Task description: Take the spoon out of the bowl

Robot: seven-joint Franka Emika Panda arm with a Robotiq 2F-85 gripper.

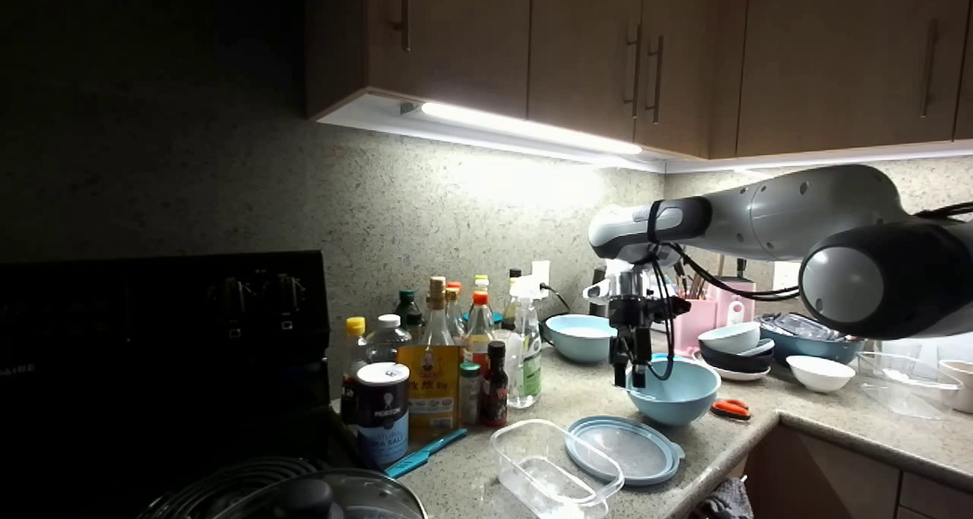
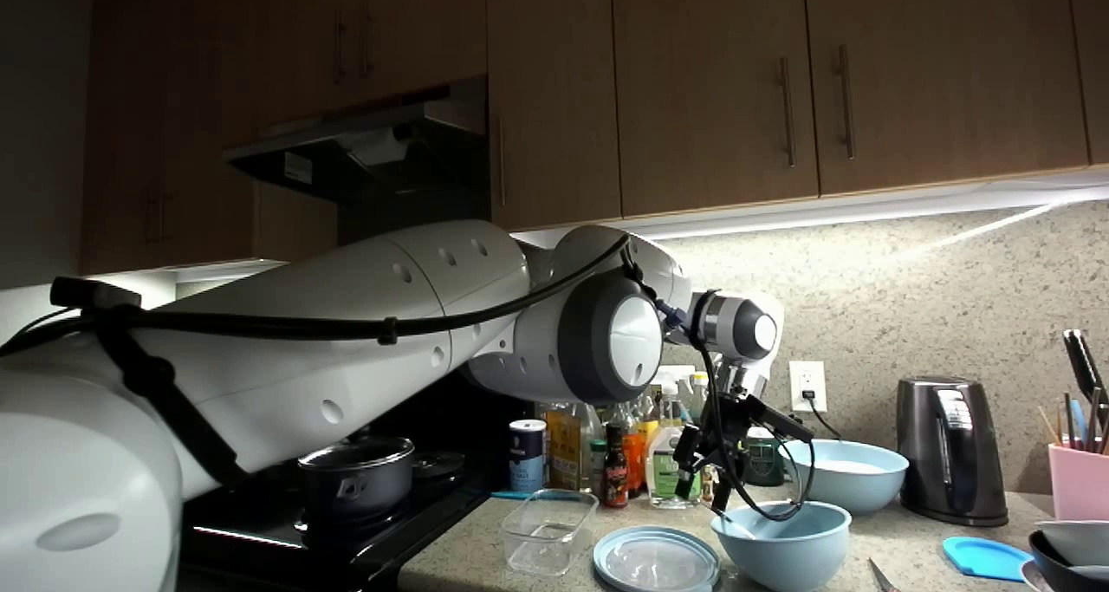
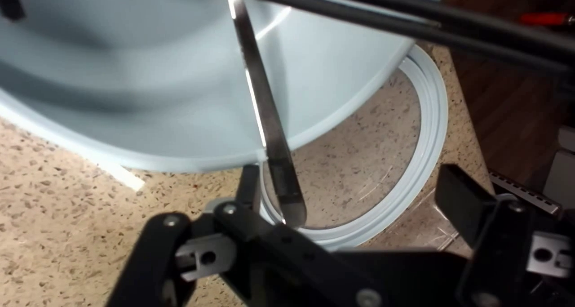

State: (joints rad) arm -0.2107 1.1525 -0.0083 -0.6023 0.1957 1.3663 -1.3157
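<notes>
The light-blue bowl [image 1: 676, 397] stands on the counter; it also shows in an exterior view [image 2: 784, 549] and the wrist view [image 3: 179, 140]. A metal spoon [image 3: 263, 91] leans in it, its handle crossing the rim and sticking out. The handle [image 2: 738, 525] also shows in an exterior view. The spoon's head is mostly hidden behind a cable in the wrist view. My gripper [image 3: 355, 197] is open at the bowl's rim, pointing down, in both exterior views [image 1: 630, 375] [image 2: 703, 490]. The handle's end appears between the fingers, close to the left finger; contact cannot be told.
A flat pale-blue lid [image 1: 623, 450] and a clear container [image 1: 559, 466] lie beside the bowl. Another blue bowl [image 1: 581, 340], a kettle [image 2: 953, 453] and a spray bottle [image 1: 527, 359] stand behind. Orange-handled scissors [image 1: 731, 408] lie near the counter edge.
</notes>
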